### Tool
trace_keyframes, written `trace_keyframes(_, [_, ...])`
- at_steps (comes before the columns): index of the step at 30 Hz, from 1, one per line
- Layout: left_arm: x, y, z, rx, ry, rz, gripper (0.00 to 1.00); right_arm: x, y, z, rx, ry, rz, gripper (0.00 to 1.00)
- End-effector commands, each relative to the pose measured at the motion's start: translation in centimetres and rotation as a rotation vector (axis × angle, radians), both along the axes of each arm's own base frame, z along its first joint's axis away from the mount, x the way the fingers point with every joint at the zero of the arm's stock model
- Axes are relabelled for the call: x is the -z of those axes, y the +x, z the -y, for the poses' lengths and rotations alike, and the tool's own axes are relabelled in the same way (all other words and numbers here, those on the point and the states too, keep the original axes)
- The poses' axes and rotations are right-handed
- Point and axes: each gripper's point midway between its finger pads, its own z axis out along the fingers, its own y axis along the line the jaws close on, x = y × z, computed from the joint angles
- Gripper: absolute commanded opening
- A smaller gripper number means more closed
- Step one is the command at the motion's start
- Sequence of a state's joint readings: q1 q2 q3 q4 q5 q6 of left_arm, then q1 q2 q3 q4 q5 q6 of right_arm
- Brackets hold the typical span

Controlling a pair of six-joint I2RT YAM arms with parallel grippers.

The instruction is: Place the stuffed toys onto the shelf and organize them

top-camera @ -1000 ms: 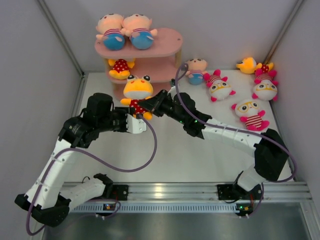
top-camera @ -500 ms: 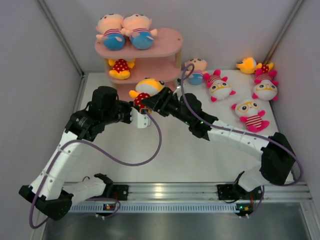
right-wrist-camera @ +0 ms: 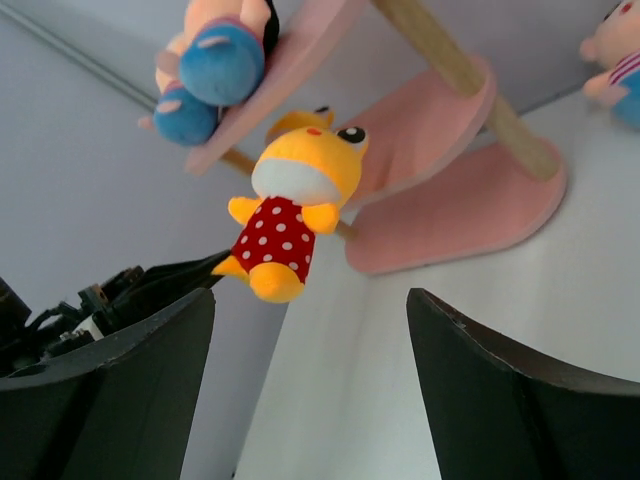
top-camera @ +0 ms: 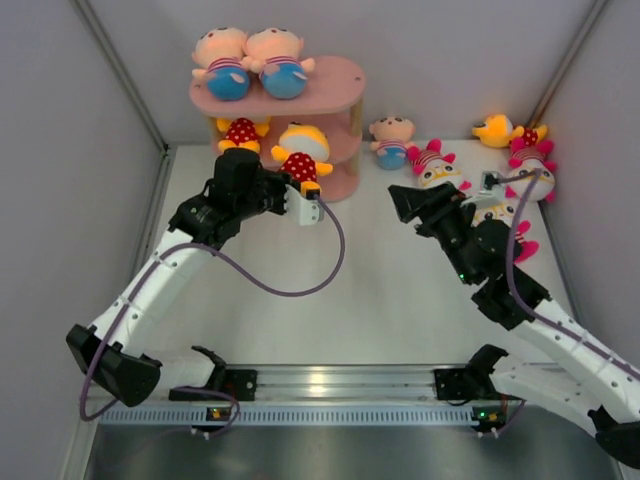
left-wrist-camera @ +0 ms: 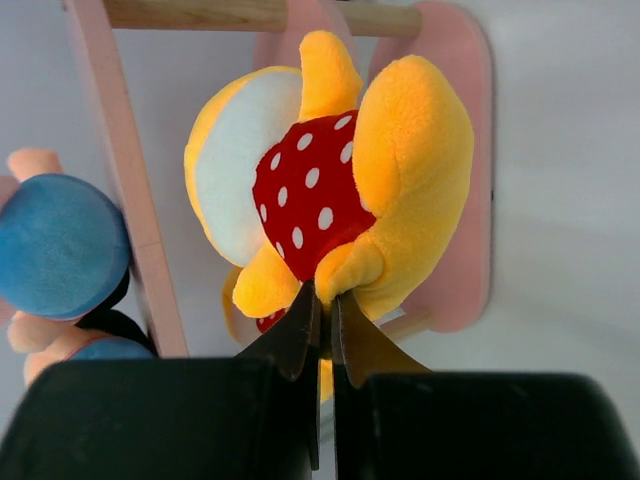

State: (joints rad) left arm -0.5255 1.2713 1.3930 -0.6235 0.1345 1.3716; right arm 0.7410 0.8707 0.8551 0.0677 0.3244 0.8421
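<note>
Here the step in hand is judged to be the placing of a yellow-orange toy on the middle board of the shelf. The toy is held by the left gripper, whose fingers are pinched tight on one of its feet; the right gripper is spread wide and empty over the table, well apart from the shelf. The toy is found at the front edge of the middle board, just beside a second yellow-orange toy lying there; whether it rests on the board cannot be told. For a good placing, the toy should be carried deeper over the board and its red dotted body set down before the fingers are parted. Since only a soft foot is gripped, some sag or swing is to be expected, so a slow approach is advised. The head should be kept below the top board, where peach-headed dolls lie, and the neighbour should not be nudged. The toy's long axis is run from the pinched foot to the head, roughly upright in the right wrist view, head uppermost, with the face turned out from the shelf toward the right arm.
</note>
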Motion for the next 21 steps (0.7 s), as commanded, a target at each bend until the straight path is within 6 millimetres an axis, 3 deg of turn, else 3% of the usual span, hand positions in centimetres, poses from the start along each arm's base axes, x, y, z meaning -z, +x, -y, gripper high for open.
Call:
trace_keyframes(1, [-4.6,1.9,0.7,-0.023,-0.101,0.163,0.0,0.3,0.0,5.7,0.221,-0.118,0.03,0.78])
trace_keyframes(4, [-3.6,3.5,1.4,-0.042,-0.131,0.123,0.0,-0.2,-0.8,8.1,0.289,-0.138,0.055,0.8])
trace_keyframes(7, [-2.4,4.9,1.9,-0.058,-0.149,0.076,0.0,-0.1,-0.9,8.9,0.304,-0.19,0.06,0.81])
trace_keyframes(10, [-1.1,6.5,2.1,-0.084,-0.139,0.054,0.0,0.2,-0.7,8.8,0.289,-0.232,0.05,0.81])
trace_keyframes(13, [-1.1,8.6,1.9,-0.135,-0.164,0.055,0.0,0.4,-0.7,8.5,0.266,-0.253,0.048,0.81])
trace_keyframes(18, [-1.9,11.7,-0.5,-0.199,-0.217,0.058,0.0,0.8,-0.8,8.6,0.267,-0.274,0.045,0.81])
trace_keyframes(21, [-1.3,12.8,-1.6,-0.183,-0.211,0.049,0.0,1.0,-0.8,9.1,0.283,-0.27,0.041,0.81])
